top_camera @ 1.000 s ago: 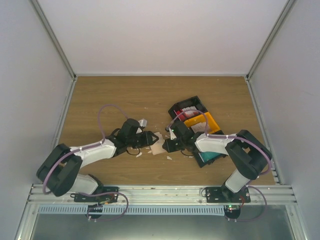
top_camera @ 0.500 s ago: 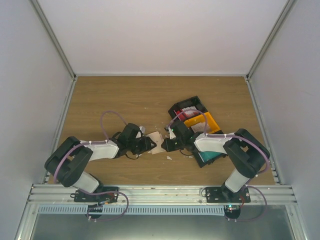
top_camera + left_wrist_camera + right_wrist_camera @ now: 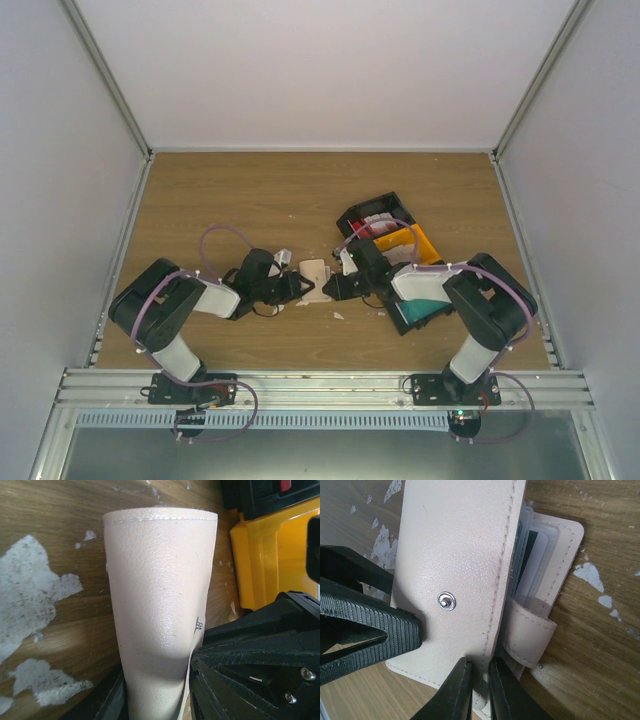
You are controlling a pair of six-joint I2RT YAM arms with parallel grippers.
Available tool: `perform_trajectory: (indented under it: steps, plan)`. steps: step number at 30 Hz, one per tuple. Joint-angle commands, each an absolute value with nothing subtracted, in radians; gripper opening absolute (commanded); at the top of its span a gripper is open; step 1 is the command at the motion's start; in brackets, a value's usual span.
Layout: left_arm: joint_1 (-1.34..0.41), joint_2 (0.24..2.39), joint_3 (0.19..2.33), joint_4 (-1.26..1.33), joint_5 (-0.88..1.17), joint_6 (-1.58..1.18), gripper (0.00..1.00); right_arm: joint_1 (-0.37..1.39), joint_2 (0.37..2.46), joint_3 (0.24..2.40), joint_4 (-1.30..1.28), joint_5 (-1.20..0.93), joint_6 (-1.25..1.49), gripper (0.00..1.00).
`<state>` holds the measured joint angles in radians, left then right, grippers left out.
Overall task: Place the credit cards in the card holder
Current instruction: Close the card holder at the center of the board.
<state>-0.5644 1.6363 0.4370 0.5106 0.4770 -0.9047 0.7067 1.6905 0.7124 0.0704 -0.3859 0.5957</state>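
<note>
No writing, brand mark or number is legible on the beige card holder (image 3: 455, 555), the yellow bin (image 3: 265, 555) or the black bins (image 3: 347, 216), their contents too small to read.

Black bin (image 3: 375, 212) touches yellow bin (image 3: 422, 243) on wooden table (image 3: 250, 190) strewn with white scraps (image 3: 35, 595).

1. One beige card holder (image 3: 455, 570).
2. Two grippers: the left gripper (image 3: 298, 289) and the right gripper (image 3: 329, 288).
3. Three bins: two black bins (image 3: 250, 500), one yellow bin (image 3: 262, 565).
4. Cards (image 3: 534, 547) overlap in the holder's pockets, so their number cannot be told.
</note>
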Motion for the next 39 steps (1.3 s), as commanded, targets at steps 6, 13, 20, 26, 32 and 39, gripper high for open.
perform_trajectory:
  steps: [6, 13, 20, 26, 32, 39]
  plan:
    - [-0.589, 1.722, 0.444, 0.572, 0.603, -0.861, 0.3, 0.686, 1.771, 0.657, 0.073, -0.433, 0.552, 0.11]
    - [-0.571, 1.684, 0.461, 0.538, 0.641, -0.826, 0.0, 0.678, 1.624, 0.637, 0.078, -0.388, 0.558, 0.22]
    - [-0.553, 1.474, 0.503, 0.35, 0.73, -0.776, 0.0, 0.665, 1.328, 0.563, 0.021, -0.166, 0.53, 0.35]
    - [-0.529, 1.318, 0.577, 0.124, 0.812, -0.748, 0.0, 0.668, 1.102, 0.457, 0.099, -0.24, 0.464, 0.4]
    - [-0.51, 1.241, 0.638, 0.01, 0.858, -0.736, 0.0, 0.689, 1.023, 0.449, 0.101, -0.353, 0.37, 0.44]
    - [-0.504, 1.217, 0.643, 0.01, 0.861, -0.729, 0.0, 0.728, 1.041, 0.443, 0.127, -0.381, 0.331, 0.47]
